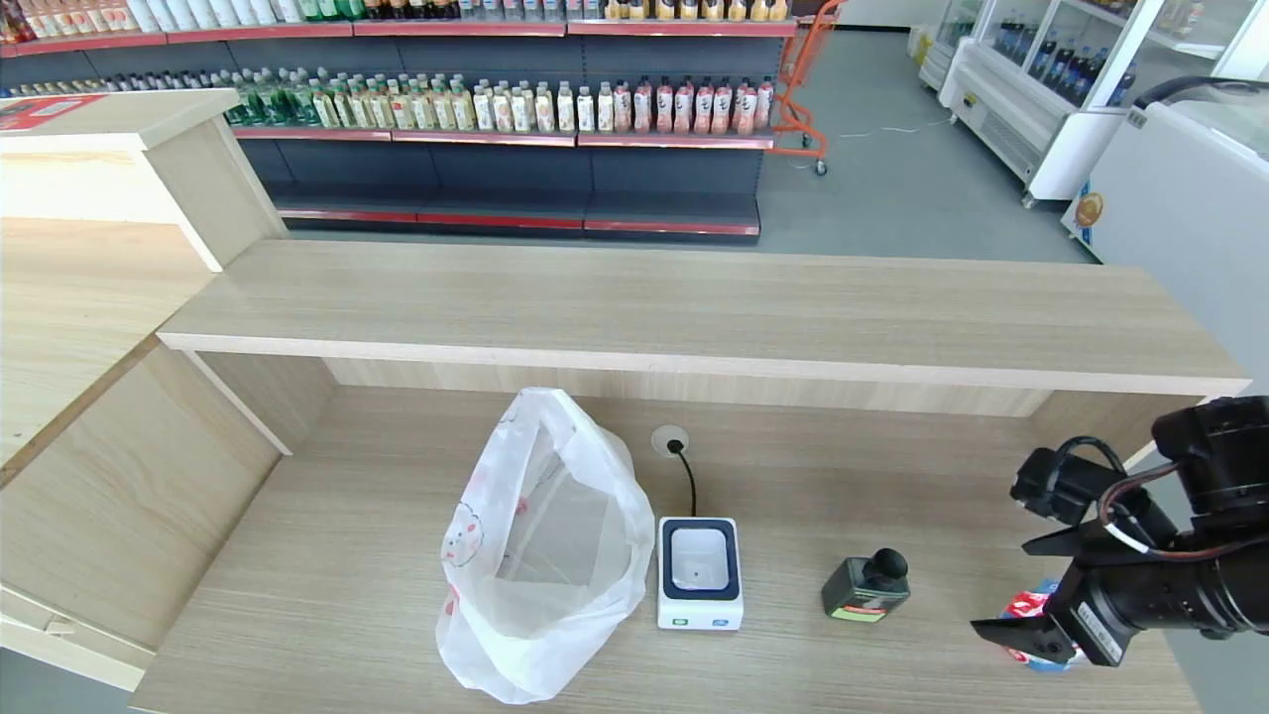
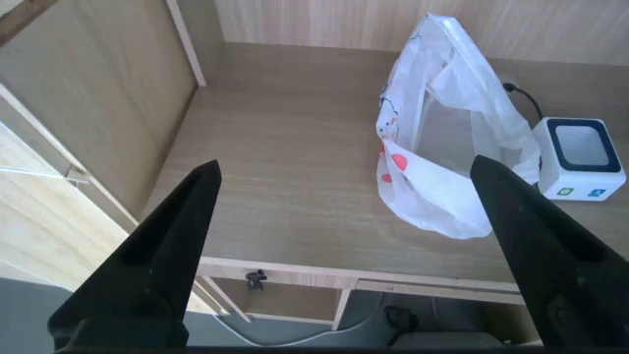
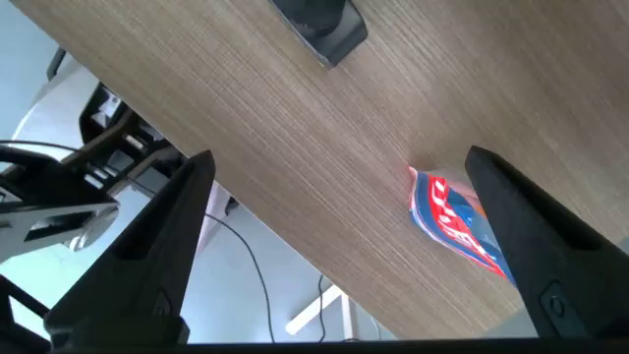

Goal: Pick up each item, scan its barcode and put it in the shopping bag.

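Right claw (image 1: 1006, 587) spread wide over red-and-blue crinkly packet (image 3: 457, 221) at 4 o'clock on pale wooden counter (image 1: 397, 595) (by its edge). Risk: packet, seemingly thin, skids off as claw closes. Left claw (image 2: 344, 187) wide, empty.

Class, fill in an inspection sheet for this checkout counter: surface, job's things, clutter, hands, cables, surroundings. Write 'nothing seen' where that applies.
Surface: light wood counter with a raised ledge behind it.
Job's things: white shopping bag standing open; scanner close beside it; dark bottle farther right; red and blue packet at the right end.
Clutter: nothing seen.
Hands: left hand open and empty, to the left of the bag; right hand open and empty, above the counter by the packet.
Cables: black cable from the scanner to a hole in the counter.
Surroundings: shelves of bottles, glass-door coolers, orange cart.
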